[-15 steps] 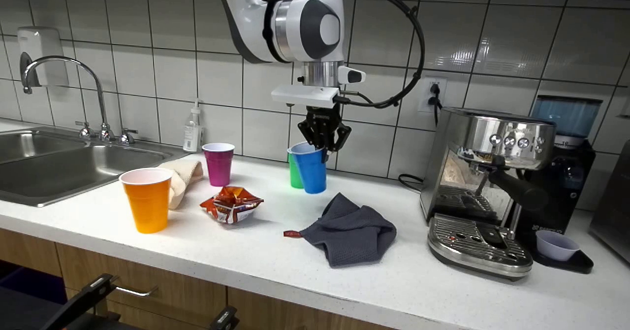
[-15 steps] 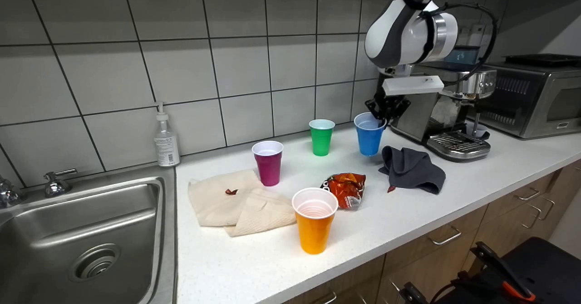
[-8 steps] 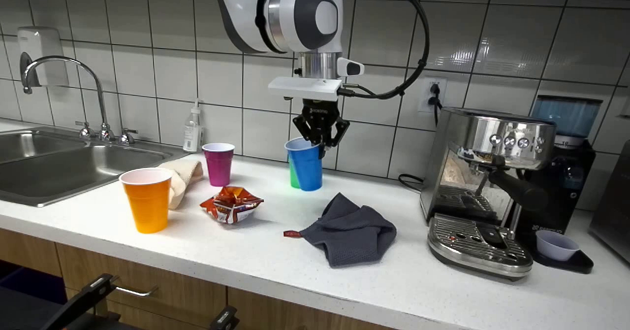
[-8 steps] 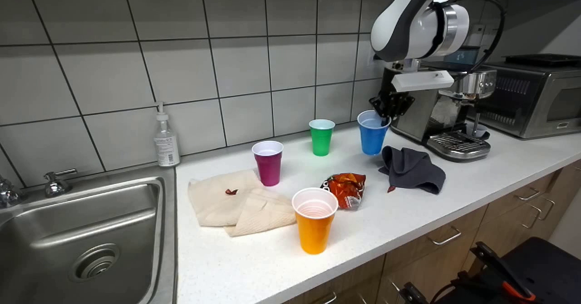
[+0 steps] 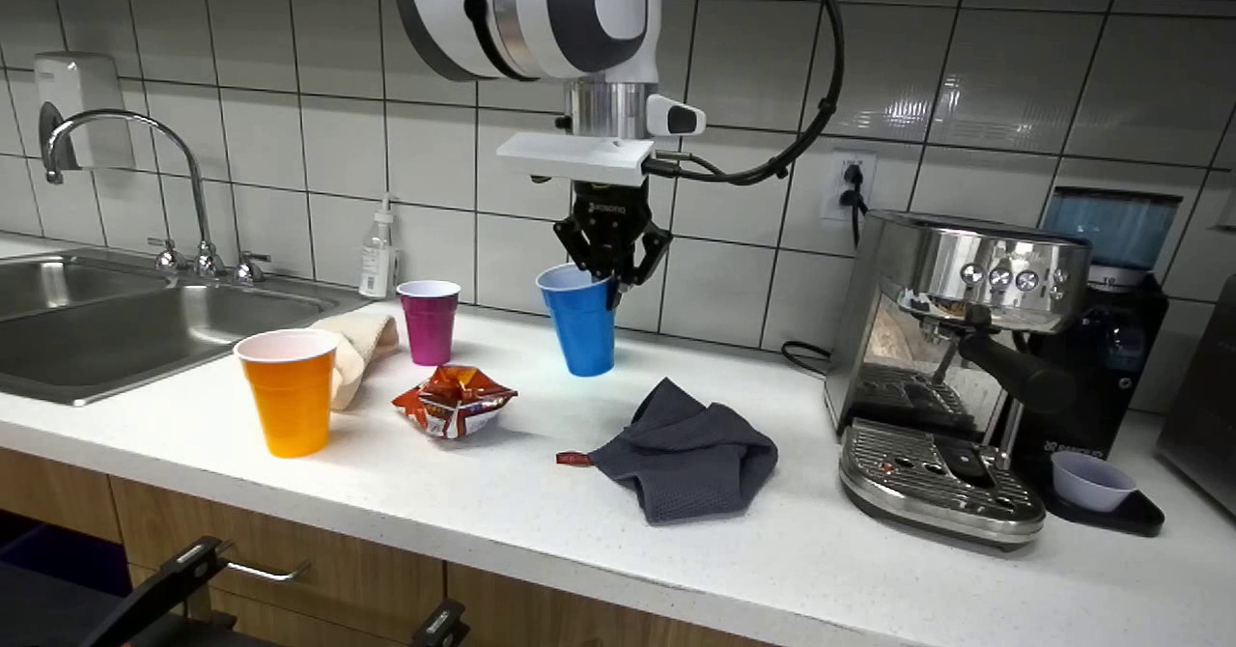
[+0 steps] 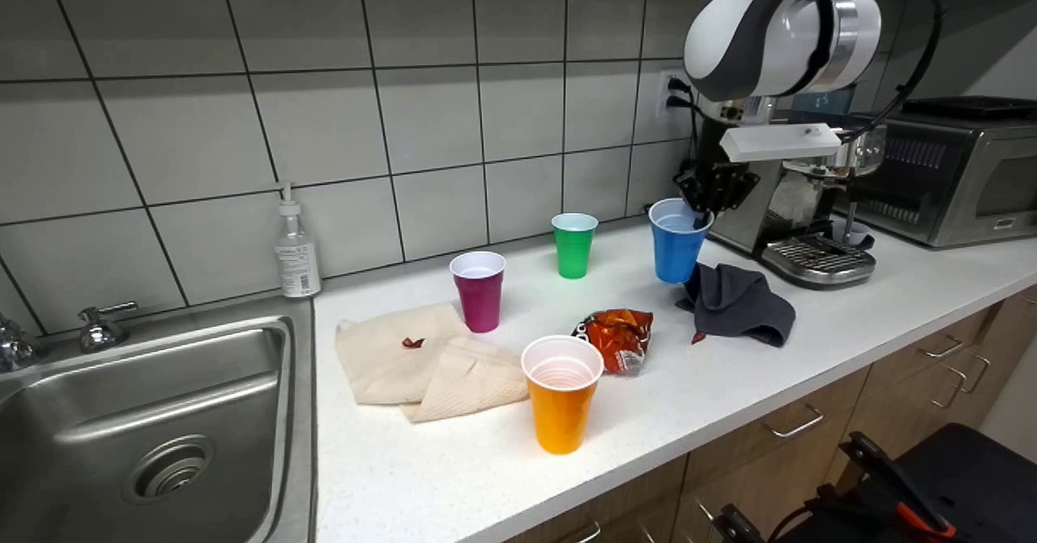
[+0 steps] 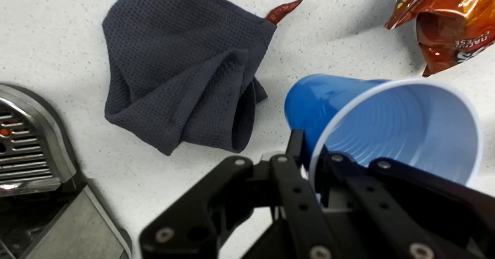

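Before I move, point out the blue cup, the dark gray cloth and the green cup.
Blue cup [image 5: 583,326]: in an exterior view, on its outer side wall.
Dark gray cloth [image 7: 178,65]: in the wrist view, on the fabric near its middle.
Green cup [image 6: 573,249]: in an exterior view, on its outer side wall.

Leans the white-and-grey arm [image 6: 798,44] in from the upper right in an exterior view; bends down at the silver-collared wrist [image 5: 610,109]; points the gripper [image 5: 615,292] downward; clamps the black fingers [image 7: 296,145] close together, left beside right in the wrist view, with a narrow gap between.
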Controlling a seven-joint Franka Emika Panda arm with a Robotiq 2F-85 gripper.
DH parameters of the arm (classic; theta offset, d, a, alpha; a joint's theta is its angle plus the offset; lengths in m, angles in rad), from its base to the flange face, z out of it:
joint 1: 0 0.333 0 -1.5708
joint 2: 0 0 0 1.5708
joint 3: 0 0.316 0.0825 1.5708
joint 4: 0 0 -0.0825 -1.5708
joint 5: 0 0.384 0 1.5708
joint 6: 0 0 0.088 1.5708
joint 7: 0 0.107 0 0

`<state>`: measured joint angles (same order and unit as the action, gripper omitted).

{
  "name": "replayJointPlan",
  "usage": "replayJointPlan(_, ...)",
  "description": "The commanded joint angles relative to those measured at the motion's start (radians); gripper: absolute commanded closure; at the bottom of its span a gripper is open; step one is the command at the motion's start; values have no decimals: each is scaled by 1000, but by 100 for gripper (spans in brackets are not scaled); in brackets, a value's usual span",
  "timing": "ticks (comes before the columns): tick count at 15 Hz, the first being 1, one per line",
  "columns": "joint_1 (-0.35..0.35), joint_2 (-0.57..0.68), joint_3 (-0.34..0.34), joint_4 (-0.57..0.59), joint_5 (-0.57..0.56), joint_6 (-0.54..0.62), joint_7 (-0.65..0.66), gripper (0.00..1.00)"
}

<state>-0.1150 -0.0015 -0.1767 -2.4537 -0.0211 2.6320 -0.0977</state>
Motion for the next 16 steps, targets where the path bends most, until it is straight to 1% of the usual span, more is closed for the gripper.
replayJointPlan(1, -11, -129, 12, -107, 9, -3, 27, 99)
replayJointPlan(4, -12, -198, 15, -162, 1, -17, 47, 99)
replayJointPlan(8, -6, -267, 29, -203, 1, -67, 63, 99)
replayJointPlan(11, 10, -297, 48, -208, 13, -118, 72, 99)
replayJointPlan(16, 61, -323, 80, -191, 70, -189, 69, 99)
